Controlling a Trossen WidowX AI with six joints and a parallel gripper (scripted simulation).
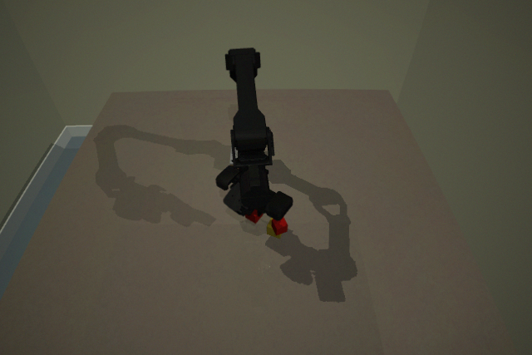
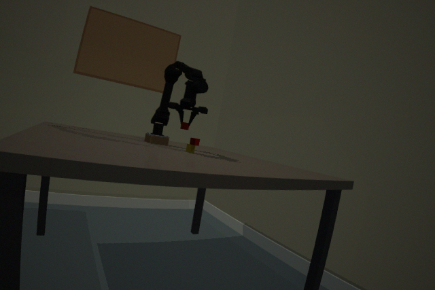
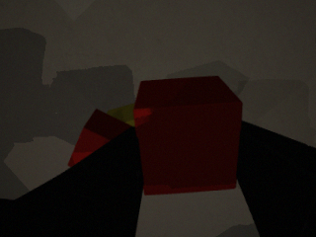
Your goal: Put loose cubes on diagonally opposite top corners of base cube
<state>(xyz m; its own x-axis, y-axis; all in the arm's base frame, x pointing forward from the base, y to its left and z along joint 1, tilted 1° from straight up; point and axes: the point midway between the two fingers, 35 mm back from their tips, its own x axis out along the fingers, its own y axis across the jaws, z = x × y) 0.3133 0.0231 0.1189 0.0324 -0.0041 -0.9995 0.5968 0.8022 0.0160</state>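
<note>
My gripper is shut on a red cube and holds it in the air, higher than the other cubes and to their left in the top and exterior views. The yellow base cube stands on the table. The other red cube sits on top of it, level and offset toward one corner, overhanging to the right in the exterior view. In the wrist view the left finger and the held cube hide much of both.
The arm's base stands on the table behind the cubes. Arm shadows lie across the table on both sides of the cubes. A framed board hangs on the wall behind the arm.
</note>
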